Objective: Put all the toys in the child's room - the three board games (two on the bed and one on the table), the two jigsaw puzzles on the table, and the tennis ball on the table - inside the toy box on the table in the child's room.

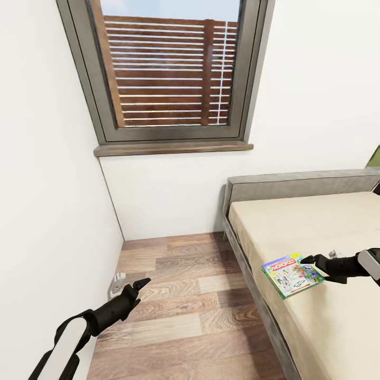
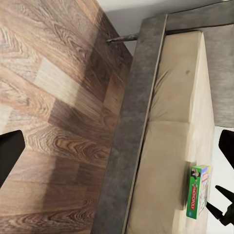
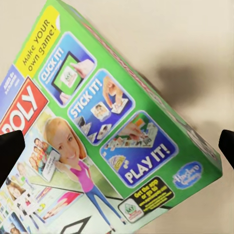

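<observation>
One board game [image 1: 292, 274], a green-edged Monopoly box with a white printed face, lies on the beige bed [image 1: 316, 221] close to its near side edge. My right gripper [image 1: 311, 259] is at the box's far corner, open. In the right wrist view the board game [image 3: 107, 136] lies between the gripper's widely spread fingertips [image 3: 10, 151], with no grip on it. My left gripper [image 1: 140, 287] hangs open over the wood floor, well left of the bed. In the left wrist view, the board game [image 2: 199, 191] lies on the mattress with the right gripper [image 2: 220, 210] beside it.
The bed has a grey padded frame [image 1: 248, 274] and headboard against the white back wall. A grey-framed window [image 1: 169, 68] sits above a wooden sill. A small pale part of my left arm shows by the left wall. Wood floor [image 1: 184, 306] runs between wall and bed.
</observation>
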You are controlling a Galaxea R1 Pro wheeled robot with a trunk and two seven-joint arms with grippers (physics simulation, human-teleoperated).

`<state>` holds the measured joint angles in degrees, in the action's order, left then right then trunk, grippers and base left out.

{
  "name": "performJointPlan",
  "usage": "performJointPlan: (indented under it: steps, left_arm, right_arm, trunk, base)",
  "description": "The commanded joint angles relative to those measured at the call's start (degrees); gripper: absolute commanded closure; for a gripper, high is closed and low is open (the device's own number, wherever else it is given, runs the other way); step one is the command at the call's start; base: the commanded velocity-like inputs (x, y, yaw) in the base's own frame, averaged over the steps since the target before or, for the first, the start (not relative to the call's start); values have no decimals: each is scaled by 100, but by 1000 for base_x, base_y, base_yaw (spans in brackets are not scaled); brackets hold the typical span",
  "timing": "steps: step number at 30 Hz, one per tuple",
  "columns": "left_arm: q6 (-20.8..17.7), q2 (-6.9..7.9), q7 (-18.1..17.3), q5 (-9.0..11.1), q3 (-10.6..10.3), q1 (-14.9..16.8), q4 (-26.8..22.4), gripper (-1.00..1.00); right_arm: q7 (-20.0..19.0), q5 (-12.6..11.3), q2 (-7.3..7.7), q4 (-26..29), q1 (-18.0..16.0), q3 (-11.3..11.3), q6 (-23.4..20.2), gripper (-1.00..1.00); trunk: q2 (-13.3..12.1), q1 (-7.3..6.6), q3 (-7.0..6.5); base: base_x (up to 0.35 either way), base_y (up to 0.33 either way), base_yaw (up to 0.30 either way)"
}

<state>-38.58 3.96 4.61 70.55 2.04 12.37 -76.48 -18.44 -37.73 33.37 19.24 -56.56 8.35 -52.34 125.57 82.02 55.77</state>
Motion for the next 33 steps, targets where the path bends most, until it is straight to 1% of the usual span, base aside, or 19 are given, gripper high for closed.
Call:
performJointPlan:
  steps: [1, 14, 25, 33]
  left_arm:
    - [-27, -1, 48, 59, 5, 3, -7, -100]
    - [-27, -6, 50, 39, 6, 3, -6, -100]
    - [-27, -7, 49, 31, 5, 3, -5, -100]
    - [-27, -5, 49, 30, 5, 3, -4, -100]
  right_arm:
    - [-58, 46, 5, 1, -5, 27, -5, -100]
    - [-59, 43, 4, 1, -5, 30, -2, -100]
    - [-62, 41, 5, 1, -5, 28, -4, -100]
    - [-63, 40, 8, 1, -5, 27, -4, -100]
  trunk:
    - [2, -1, 5]
    - [2, -1, 5]
    - [2, -1, 5]
    - [2, -1, 5]
  base:
    - [-5, -2, 0]
    - [-2, -1, 7]
    - [0, 0, 114]
    - [0, 0, 44]
